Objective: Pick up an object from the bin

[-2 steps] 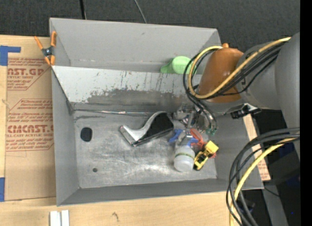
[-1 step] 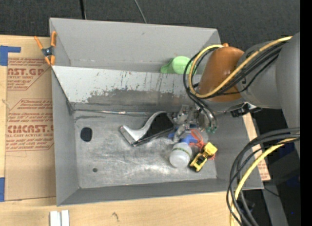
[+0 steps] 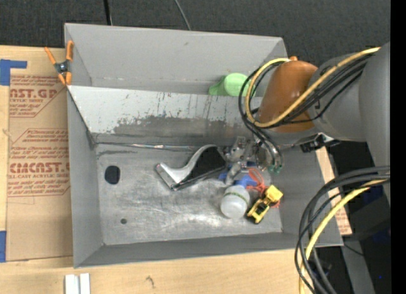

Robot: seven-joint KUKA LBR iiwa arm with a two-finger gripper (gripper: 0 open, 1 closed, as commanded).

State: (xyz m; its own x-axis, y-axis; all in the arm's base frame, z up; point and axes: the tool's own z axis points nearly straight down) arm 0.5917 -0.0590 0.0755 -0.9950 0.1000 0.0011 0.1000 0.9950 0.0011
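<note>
My gripper (image 3: 245, 154) is low in the right half of the bin, under the orange wrist cover. Just left of it lies a silver and black curved tool (image 3: 186, 168), its dark end reaching the gripper. A small blue and red item (image 3: 248, 176) sits right below the gripper. In front of that lies a white bottle (image 3: 233, 203), with a yellow toy vehicle (image 3: 264, 203) beside it on the right.
A green ball (image 3: 234, 84) rests against the bin's back wall, behind the arm. A small dark round thing (image 3: 111, 174) lies on the floor at the left. The arm and its yellow cables cover the bin's right side.
</note>
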